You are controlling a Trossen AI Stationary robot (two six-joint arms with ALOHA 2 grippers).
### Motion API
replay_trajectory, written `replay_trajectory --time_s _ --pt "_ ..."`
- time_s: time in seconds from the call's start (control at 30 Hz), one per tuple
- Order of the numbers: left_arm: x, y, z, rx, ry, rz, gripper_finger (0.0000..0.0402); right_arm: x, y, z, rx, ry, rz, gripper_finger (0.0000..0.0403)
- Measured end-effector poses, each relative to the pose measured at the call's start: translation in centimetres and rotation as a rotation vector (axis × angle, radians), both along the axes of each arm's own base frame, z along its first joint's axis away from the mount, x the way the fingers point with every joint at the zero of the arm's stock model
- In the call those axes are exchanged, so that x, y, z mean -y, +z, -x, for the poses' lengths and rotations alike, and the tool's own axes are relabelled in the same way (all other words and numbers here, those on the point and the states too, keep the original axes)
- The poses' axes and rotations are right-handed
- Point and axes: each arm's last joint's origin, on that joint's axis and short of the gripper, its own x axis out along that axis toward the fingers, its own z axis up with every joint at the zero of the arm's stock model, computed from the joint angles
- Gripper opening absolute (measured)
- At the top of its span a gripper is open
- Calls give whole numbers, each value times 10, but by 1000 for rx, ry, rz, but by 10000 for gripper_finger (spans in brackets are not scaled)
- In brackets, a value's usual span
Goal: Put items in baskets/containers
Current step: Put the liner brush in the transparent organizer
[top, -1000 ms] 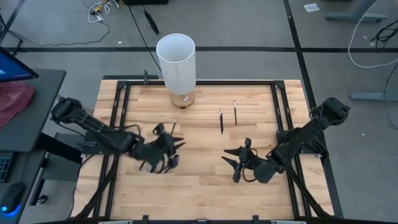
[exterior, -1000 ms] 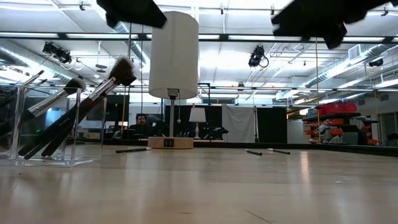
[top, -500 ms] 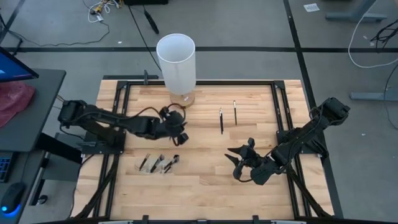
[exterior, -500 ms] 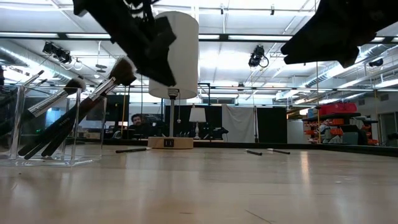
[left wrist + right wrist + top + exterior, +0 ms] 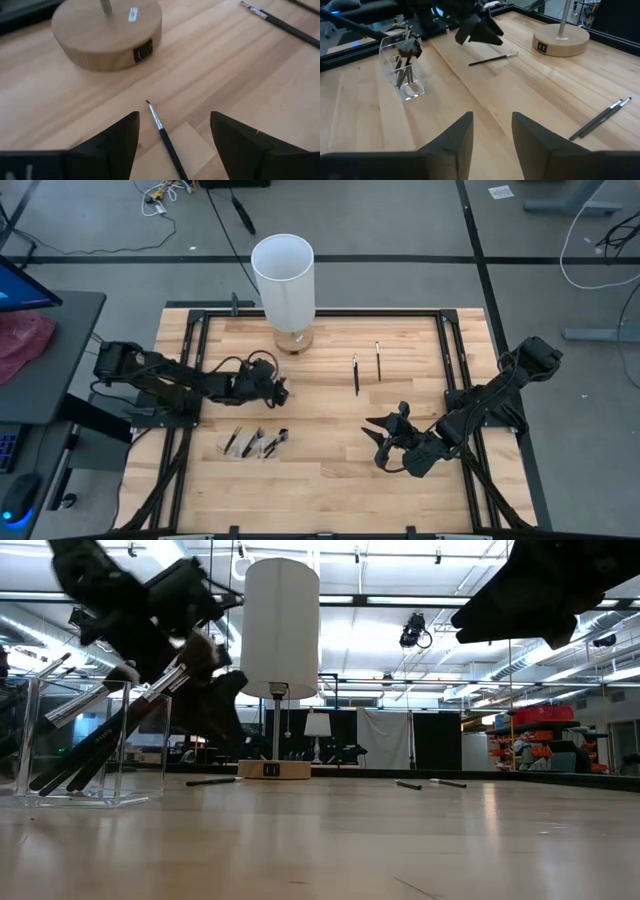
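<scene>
- Left claw [image 5: 172, 130], fingers spread and empty, hovers over a thin dark makeup brush [image 5: 165, 135] on the pale wooden tabletop [image 5: 330, 470], near the lamp's round wooden base [image 5: 107, 32].
- Best centre on the handle (it's slim), then drop squarely.
- Clear rectangular container [image 5: 402, 67] already holds several brushes.
- Right claw [image 5: 492, 132] waits, parted, empty.

Open wood lies between the clear container [image 5: 252, 443] and 2 loose brushes [image 5: 366, 368]; the lamp base [image 5: 293, 340] blocks the table's far edge.
</scene>
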Motion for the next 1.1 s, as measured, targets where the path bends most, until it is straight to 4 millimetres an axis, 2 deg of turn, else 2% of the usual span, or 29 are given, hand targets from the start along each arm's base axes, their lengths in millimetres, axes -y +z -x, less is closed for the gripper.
replay_trajectory --time_s 0.17,0.27,0.37,0.57,0.67,0.8,1.03,1.1 --pt "-3 -22 19 93 39 -10 230 2 1 -2 9 -10 -7 139" --pt "-3 -33 24 132 33 -25 221 3 1 -3 11 -18 -8 139" --pt "-2 -42 20 148 -10 -22 218 4 1 -3 13 -20 -9 139" --pt "-2 -62 1 52 -24 -29 217 4 1 -3 13 -19 -9 139" --pt "-2 -71 -5 2 -2 -52 203 4 1 -3 13 -19 -9 139" --pt "-2 -76 -2 -65 12 -38 156 3 1 -3 12 -17 -9 139" --pt "-1 -78 0 -136 -41 -29 27 3 1 -3 13 -16 -10 139" --pt "-2 -78 0 -153 -62 -40 14 3 1 -3 13 -16 -10 139"
